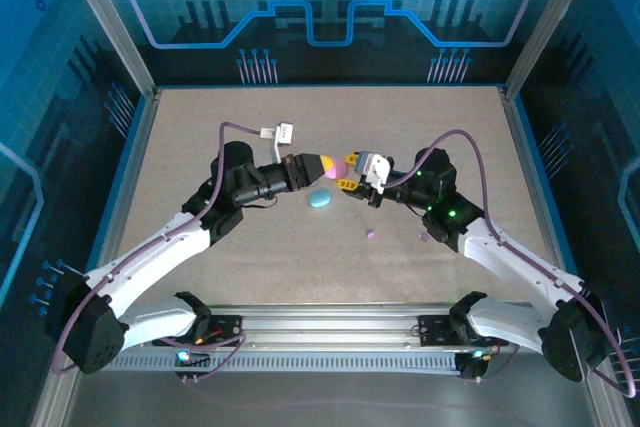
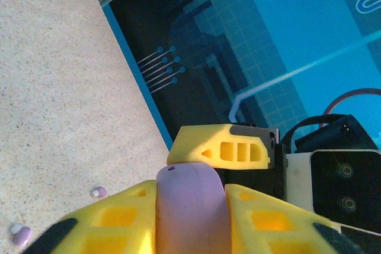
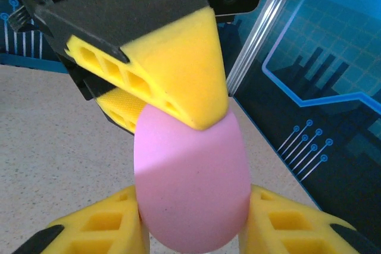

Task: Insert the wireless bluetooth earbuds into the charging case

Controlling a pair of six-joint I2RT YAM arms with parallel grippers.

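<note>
A light purple pebble-shaped charging case (image 1: 339,166) hangs above the middle of the table, lid closed. My left gripper (image 1: 327,164) comes in from the left and my right gripper (image 1: 350,178) from the right. In the left wrist view the case (image 2: 191,206) sits tight between the left gripper's (image 2: 191,191) yellow fingers, with a right finger (image 2: 223,147) just beyond it. In the right wrist view the case (image 3: 190,188) fills the right gripper (image 3: 193,206), a left finger (image 3: 172,69) pressing its top. Two small purple earbuds (image 1: 370,233) (image 1: 424,236) lie on the table, also seen as earbuds (image 2: 99,193) (image 2: 21,234).
A teal pebble-shaped case (image 1: 319,199) lies on the table just below the two grippers. The speckled table (image 1: 200,147) is ringed by a blue rim and walled panels. A cable connector (image 1: 284,133) sticks up behind the left wrist.
</note>
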